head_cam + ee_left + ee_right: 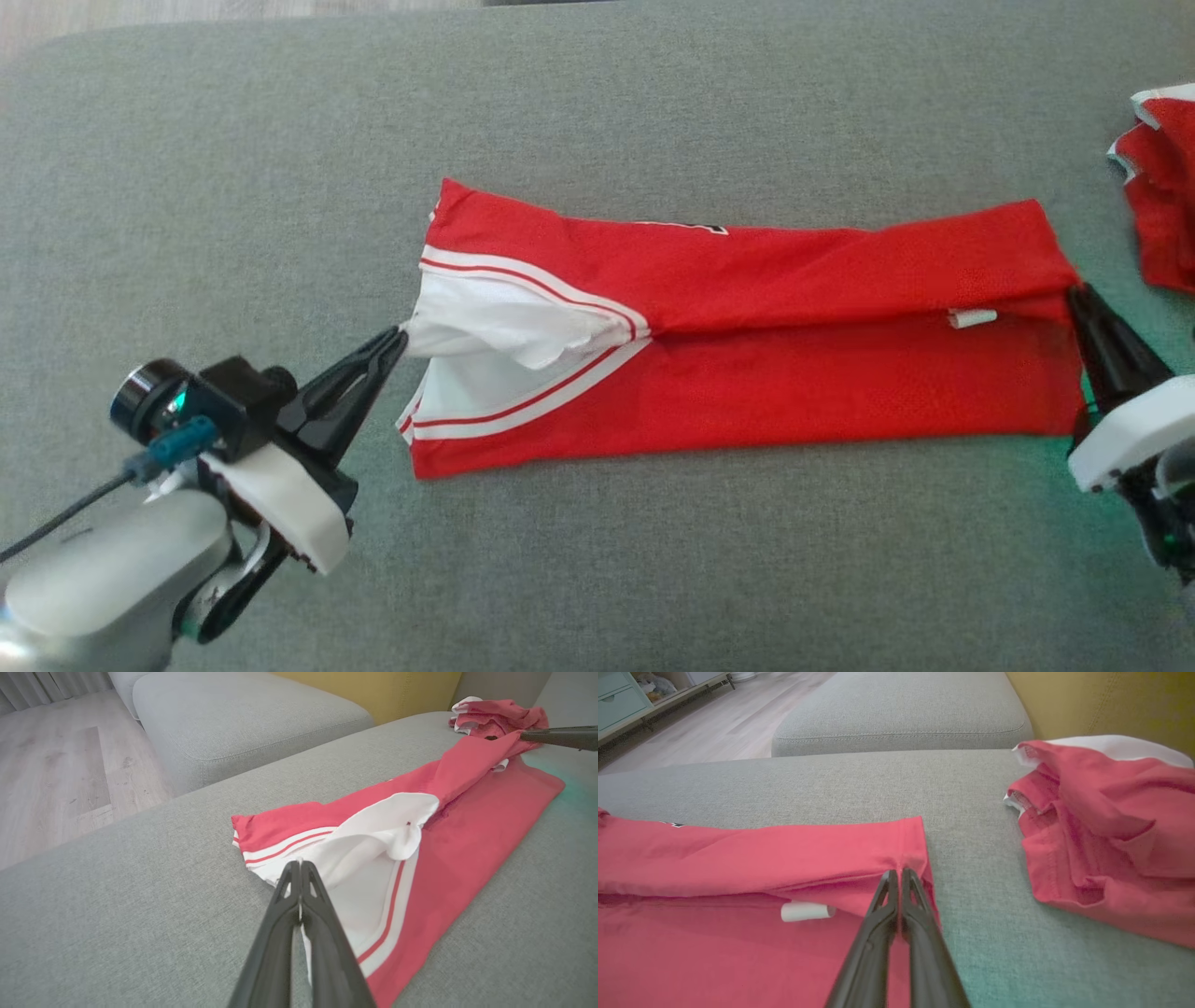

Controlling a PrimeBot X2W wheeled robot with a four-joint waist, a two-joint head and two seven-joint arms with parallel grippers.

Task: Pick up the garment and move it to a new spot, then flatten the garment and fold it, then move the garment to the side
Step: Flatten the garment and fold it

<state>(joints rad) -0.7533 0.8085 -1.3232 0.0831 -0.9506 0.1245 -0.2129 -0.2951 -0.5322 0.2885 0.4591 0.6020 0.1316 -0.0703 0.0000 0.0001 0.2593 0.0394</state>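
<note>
My left pincer (402, 336) is clamped on the white lining at one end of the red garment (794, 373). My right pincer (1074, 292) is pinched onto the fold at its other end. The garment lies folded lengthwise on the grey cushion (597, 560), with a crumpled red cloth (1162, 196) near that end.

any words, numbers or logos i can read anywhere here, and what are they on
None can be read.
On the red and white jersey garment, a black print at the far fold: only a sliver shows, unreadable.
Its small white tag: no lettering visible.
</note>
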